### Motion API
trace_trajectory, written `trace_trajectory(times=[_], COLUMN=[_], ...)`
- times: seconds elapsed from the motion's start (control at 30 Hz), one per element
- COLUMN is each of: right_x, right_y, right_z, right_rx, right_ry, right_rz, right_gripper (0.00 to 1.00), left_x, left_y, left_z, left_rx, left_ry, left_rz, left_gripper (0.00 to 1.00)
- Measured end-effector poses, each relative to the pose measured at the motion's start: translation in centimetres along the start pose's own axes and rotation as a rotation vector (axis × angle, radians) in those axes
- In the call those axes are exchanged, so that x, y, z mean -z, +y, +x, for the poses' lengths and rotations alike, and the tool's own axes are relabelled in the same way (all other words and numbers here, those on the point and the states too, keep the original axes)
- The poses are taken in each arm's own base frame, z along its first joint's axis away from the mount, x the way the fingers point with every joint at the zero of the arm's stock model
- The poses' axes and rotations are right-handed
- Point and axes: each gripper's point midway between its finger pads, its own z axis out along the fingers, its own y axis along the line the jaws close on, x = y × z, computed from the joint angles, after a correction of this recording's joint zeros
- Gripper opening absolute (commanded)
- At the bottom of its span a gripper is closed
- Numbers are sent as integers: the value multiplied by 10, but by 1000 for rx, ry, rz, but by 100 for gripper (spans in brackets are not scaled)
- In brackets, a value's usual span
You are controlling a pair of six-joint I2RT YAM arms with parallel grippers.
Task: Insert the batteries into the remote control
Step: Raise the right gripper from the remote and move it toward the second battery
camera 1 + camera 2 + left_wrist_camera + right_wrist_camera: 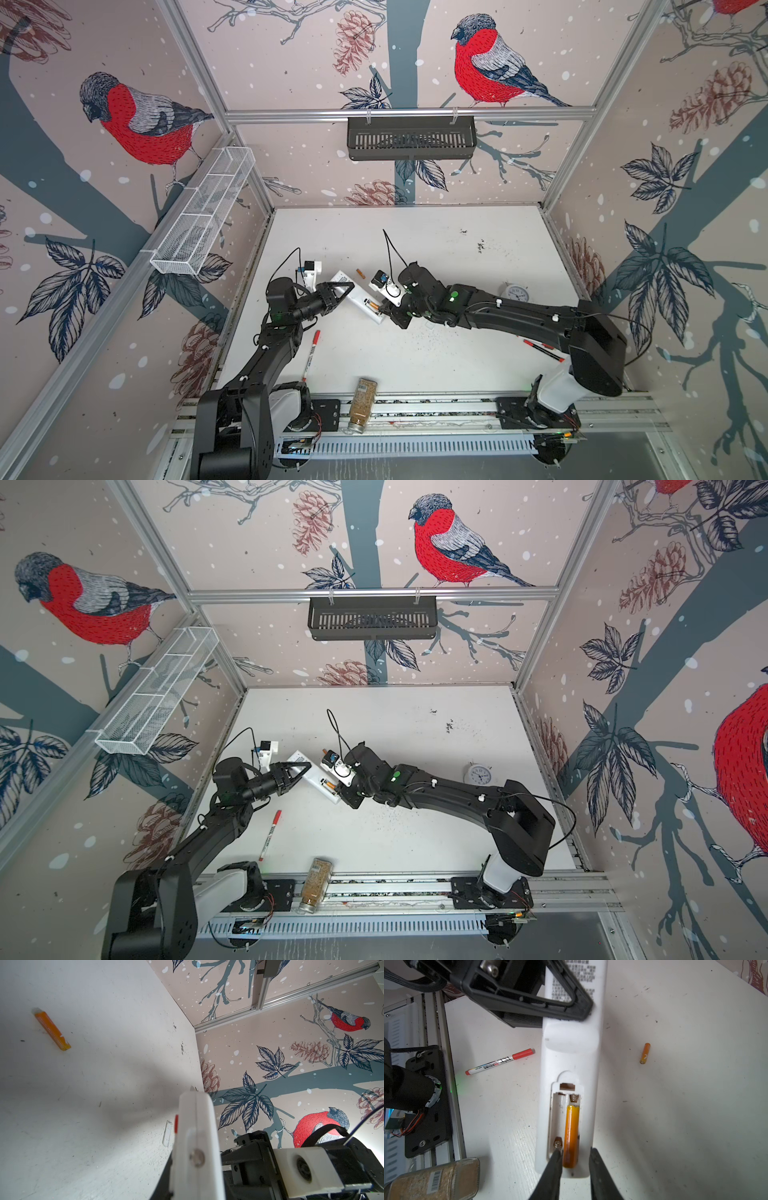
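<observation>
Now the remote control (571,1043) sits back-up in my left jaws, which are clamped across its printed end. Its battery bay (566,1088) is uncovered: one orange battery (571,1134) lies in one slot, and the slot beside it shows bare metal contacts. The second battery (644,1053) lies loose on the counter (685,1126), well apart from the remote. A jar (362,405) of brown grains lies on its side, nearer my bases than the remote. My left arm holds the remote raised; my right stretches across, right jaws slightly parted, straddling the seated battery's end without squeezing it.
</observation>
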Motion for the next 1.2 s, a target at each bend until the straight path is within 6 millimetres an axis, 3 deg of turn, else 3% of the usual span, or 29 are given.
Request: trace_trajectory(times=[0.5,1.2], right_x=[-20,-39], right_y=[-5,-17], right_z=[1,-7], right_rx=[0,-69], right_ry=[32,32], right_rz=[29,40], right_gripper=[16,13], left_x=[1,3], left_y=[4,11], left_z=[-5,-14], left_rx=[-8,-22], left_ry=[-29,-87], left_rz=[-21,-63], left_gripper=[0,0])
